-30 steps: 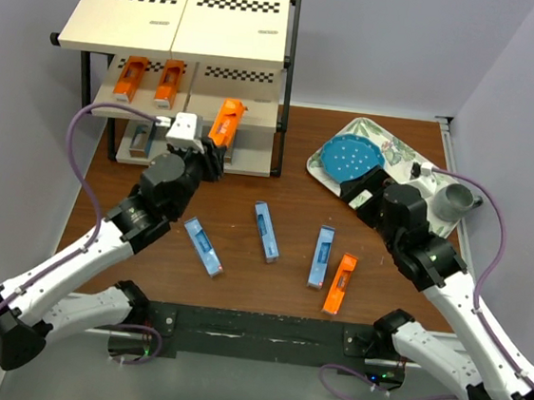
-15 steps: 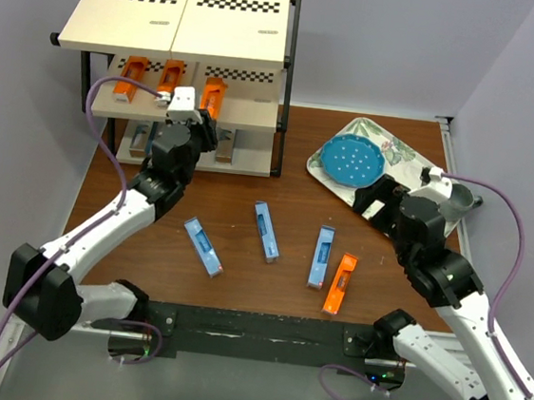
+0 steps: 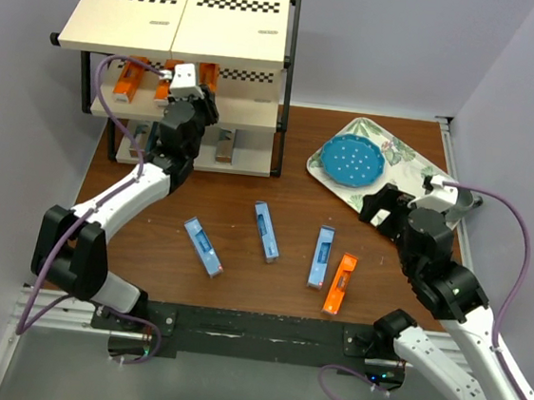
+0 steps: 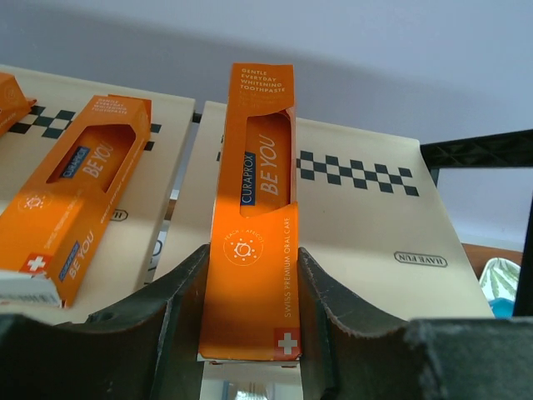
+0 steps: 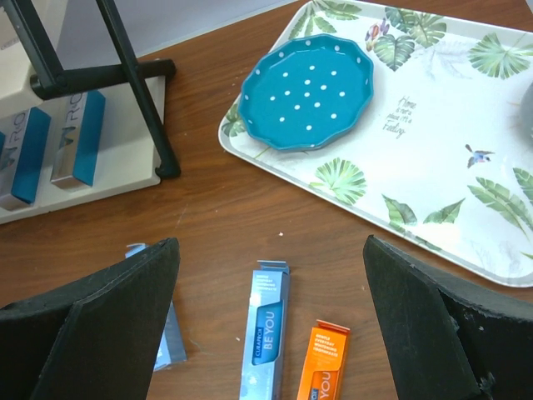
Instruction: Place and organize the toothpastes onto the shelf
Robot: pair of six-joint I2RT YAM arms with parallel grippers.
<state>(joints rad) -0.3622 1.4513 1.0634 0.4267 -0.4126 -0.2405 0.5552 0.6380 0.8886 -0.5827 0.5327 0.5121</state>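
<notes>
My left gripper is shut on an orange toothpaste carton and reaches into the shelf at its middle tier. The carton points lengthwise over the cream board; I cannot tell whether it touches. Two more orange toothpastes lie on that board to the left. Silver-grey cartons sit on the bottom tier. On the table lie three light blue cartons and one orange carton. My right gripper hangs open above them, holding nothing.
A floral tray with a blue dotted plate lies at the back right, beside my right arm. In the right wrist view the shelf's black frame leg stands at the top left, with the tray to its right.
My left arm has stretched farther back, carrying the orange carton from in front of the shelf into its middle tier. My right arm has drawn back toward the right, still over the tray's front edge.
</notes>
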